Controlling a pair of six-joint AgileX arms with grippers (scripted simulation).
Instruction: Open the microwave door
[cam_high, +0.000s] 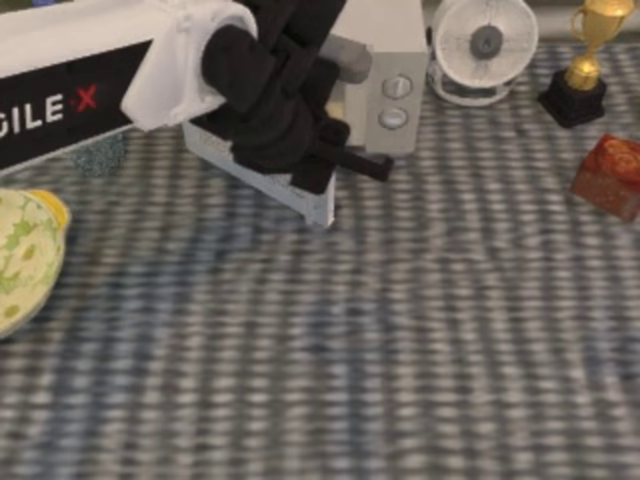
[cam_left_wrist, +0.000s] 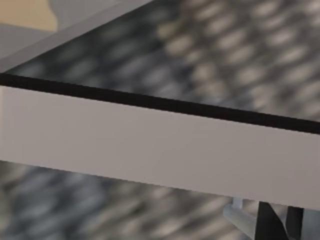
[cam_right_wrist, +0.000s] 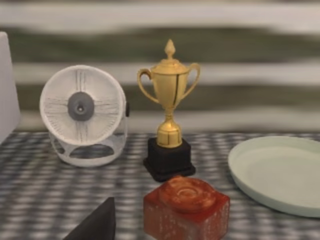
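Top view: the left gripper (cam_high: 335, 165) is reaching from the upper left over the microwave (cam_high: 385, 70) at the back of the counter (cam_high: 330, 360), just left of centre.
Microwave door: the microwave door (cam_high: 262, 178) is standing swung out from the body, angling toward the front, with its free corner lowest in the top view.
Door and gripper: the black wrist is hanging directly above the door's top edge, and the gripper is sitting at the gap between the door and the knob panel; whether it is touching or clasping the door cannot be told.
Left wrist view: a flat pale grey edge of the door with a thin black line is filling the frame.
Right arm: it is not showing in the top view; how its fingers stand cannot be told.
Textures: the counter is wearing a woven blue-grey check; the microwave is boxy and matt, with two round silver knobs (cam_high: 396, 102).
Other things: a round white fan (cam_high: 483, 45), a gold trophy (cam_high: 585, 55) on a black base, a red stamped block (cam_high: 610, 175), a green-patterned bowl (cam_high: 25, 255), and a pale plate (cam_right_wrist: 277, 172).
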